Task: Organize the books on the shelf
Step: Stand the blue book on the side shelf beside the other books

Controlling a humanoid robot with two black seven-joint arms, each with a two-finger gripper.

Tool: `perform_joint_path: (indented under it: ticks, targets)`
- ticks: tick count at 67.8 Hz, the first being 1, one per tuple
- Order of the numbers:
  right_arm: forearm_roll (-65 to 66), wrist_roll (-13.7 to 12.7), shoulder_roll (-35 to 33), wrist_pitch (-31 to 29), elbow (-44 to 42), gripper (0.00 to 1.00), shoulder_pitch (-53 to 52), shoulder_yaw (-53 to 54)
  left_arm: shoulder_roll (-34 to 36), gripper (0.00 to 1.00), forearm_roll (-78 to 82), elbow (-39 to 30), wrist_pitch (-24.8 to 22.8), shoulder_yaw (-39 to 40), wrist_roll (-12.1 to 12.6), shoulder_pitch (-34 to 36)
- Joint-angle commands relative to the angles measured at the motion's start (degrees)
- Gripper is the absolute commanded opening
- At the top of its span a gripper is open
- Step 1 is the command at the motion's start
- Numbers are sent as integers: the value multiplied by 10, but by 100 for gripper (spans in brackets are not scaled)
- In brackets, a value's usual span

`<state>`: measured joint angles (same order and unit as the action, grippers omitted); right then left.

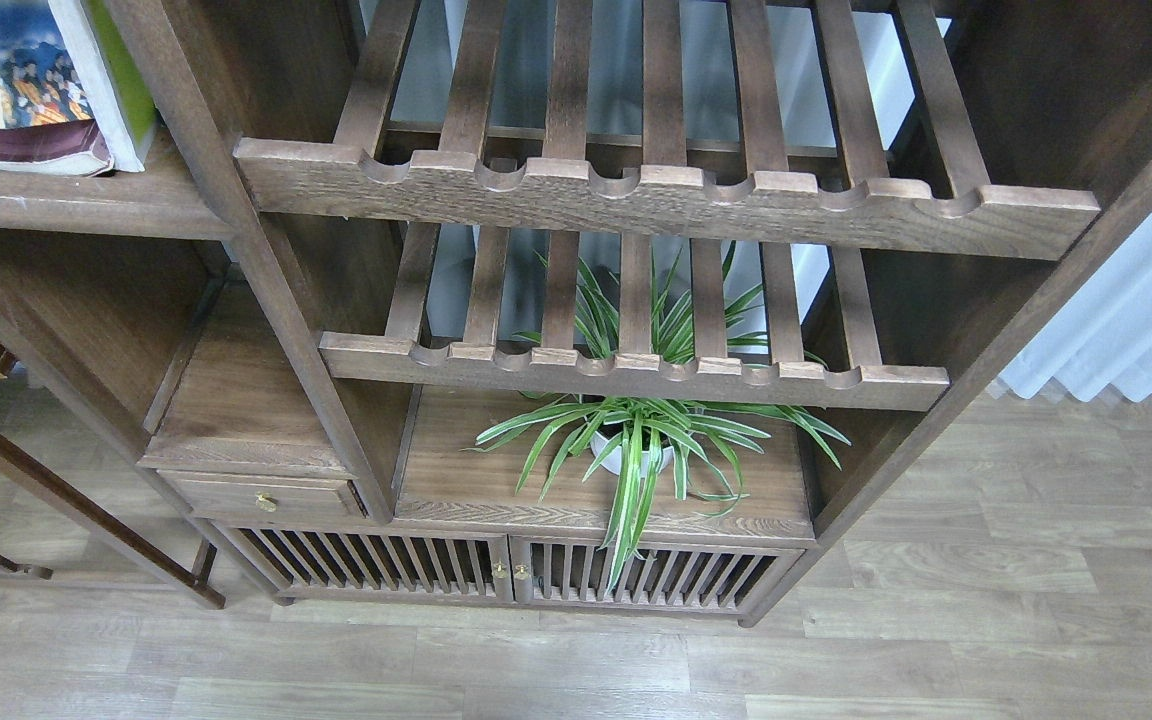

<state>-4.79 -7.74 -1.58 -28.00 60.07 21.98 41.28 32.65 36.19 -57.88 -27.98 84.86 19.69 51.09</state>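
Oddly, neither arm of the robot shows anywhere in the head view, so nothing can be said of how far either claw is open or whether it holds anything. The books [41,85] sit at the far upper left of the view, on the shelf [66,205], a flat dark-brown board with a thick smooth front edge. A thick worn maroon book [21,150] lies flat on the board, while a book with a blue picture cover [31,70] and a thin yellow-green one [126,90] stand leaning just beside or above it; whether they rest on the maroon book or only against it cannot be told, since the view's edge cuts them off. Right of the upright post are two slatted racks [666,200] with notched front rails, and below them a potted spider plant [636,450] stands on the cabinet top [466,480]. Since the books lie to the left, the left arm is probably the nearer one for the next reach. The flat book's long axis seems to run roughly along the shelf front, so a claw would likely have to come in from the open front.
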Motion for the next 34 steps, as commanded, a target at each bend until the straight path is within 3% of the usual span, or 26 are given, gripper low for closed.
perform_joint_path:
  ticks: [1, 27, 34]
  targets:
    - [0, 0, 0, 0, 0, 98, 0, 1, 0, 60, -8, -30, 0, 35, -1, -35]
    - [-4, 0, 3, 0, 0, 98, -1, 6, 5, 62, -45, -152, 0, 122, 8, -165]
    - [-10, 0, 6, 0, 0, 98, -3, 6, 4, 63, -70, -208, 0, 153, 9, -252]
